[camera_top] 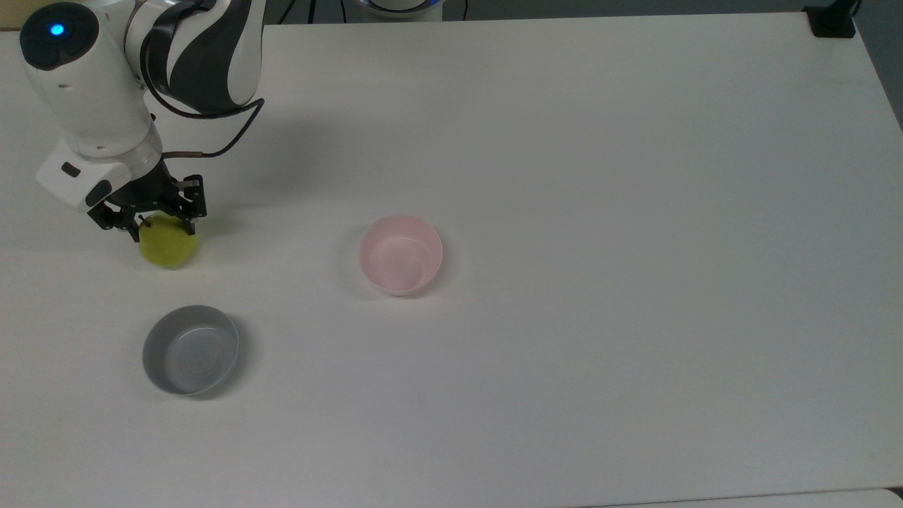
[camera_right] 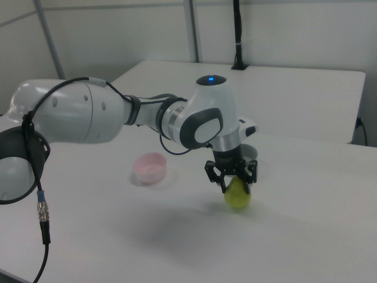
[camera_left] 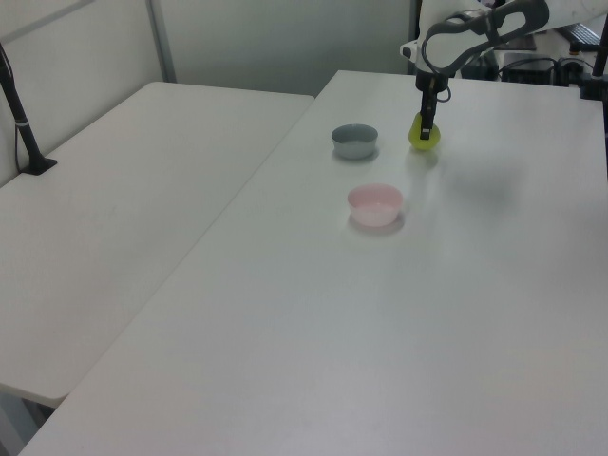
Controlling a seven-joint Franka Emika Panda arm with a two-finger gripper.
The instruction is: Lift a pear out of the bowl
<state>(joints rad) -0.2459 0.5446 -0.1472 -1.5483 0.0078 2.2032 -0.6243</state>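
Pear (camera_top: 168, 248) sits clamped between the fingers of the tool (camera_top: 154, 224), gripped near its stem end so the rounded body hangs below the black fingers. It is low over the white surface (camera_top: 600, 212), near the top view's left edge and well apart from the pink bowl (camera_top: 401, 254), which lies empty toward the middle. That bowl's smooth inside shows nothing in it, so by my judgement the fruit is already out of it and the pick is done; the low height suggests a set-down on the bare surface could come next. The grey bowl (camera_top: 190, 349) stands nearer the front edge in the top view, also empty.

From above, the spacing of the three things reads plainly, but not the height of the fruit. The right view shows the pear (camera_right: 237, 193) almost on the surface, its shadow directly under it; whether it touches I cannot tell. The left view places the pear (camera_left: 424, 136) to the right of the grey bowl (camera_left: 354, 141), about level with it.
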